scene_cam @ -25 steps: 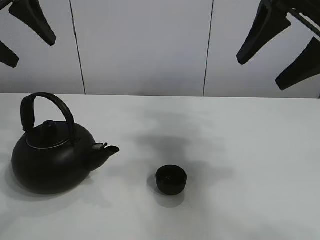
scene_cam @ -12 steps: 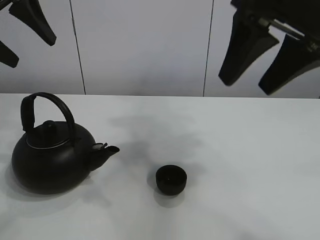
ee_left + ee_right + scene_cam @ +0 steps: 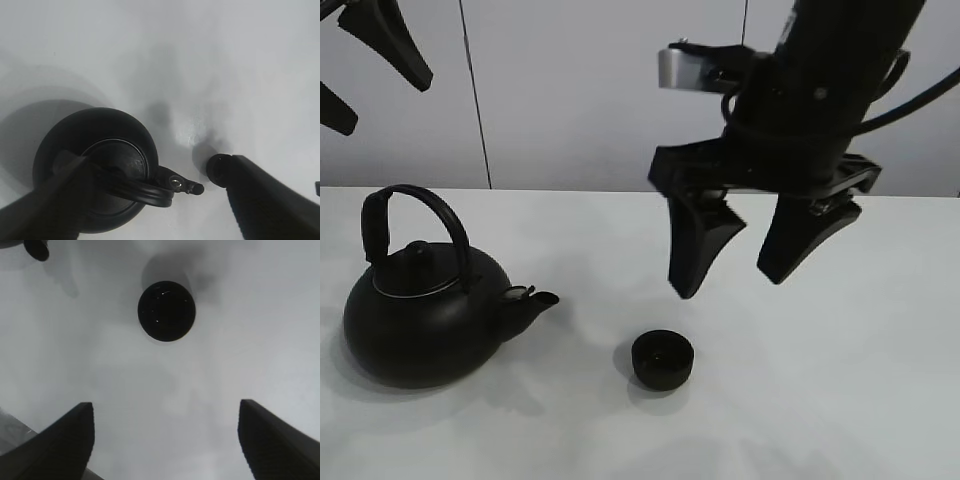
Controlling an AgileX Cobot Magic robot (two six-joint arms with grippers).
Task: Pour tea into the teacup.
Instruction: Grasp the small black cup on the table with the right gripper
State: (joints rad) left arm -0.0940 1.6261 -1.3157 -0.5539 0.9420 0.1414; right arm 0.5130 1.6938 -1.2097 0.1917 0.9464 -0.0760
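The small matte black teacup (image 3: 662,359) stands on the white table at front centre; it also shows in the right wrist view (image 3: 166,311) and the left wrist view (image 3: 218,169). The big black kettle (image 3: 420,305) with arched handle stands at the left, spout toward the cup; it also shows in the left wrist view (image 3: 102,165). My right gripper (image 3: 735,278) is open and empty, hanging above and just in front of the cup. My left gripper (image 3: 340,105) is open and empty, high above the kettle at the top left.
The white table (image 3: 840,380) spreads around both objects. A pale panelled wall (image 3: 600,90) stands behind its far edge. The kettle's spout tip (image 3: 36,249) shows in a corner of the right wrist view.
My right arm has swung from the top right down and leftward to hang over the teacup. The left gripper, kettle and teacup have not moved.
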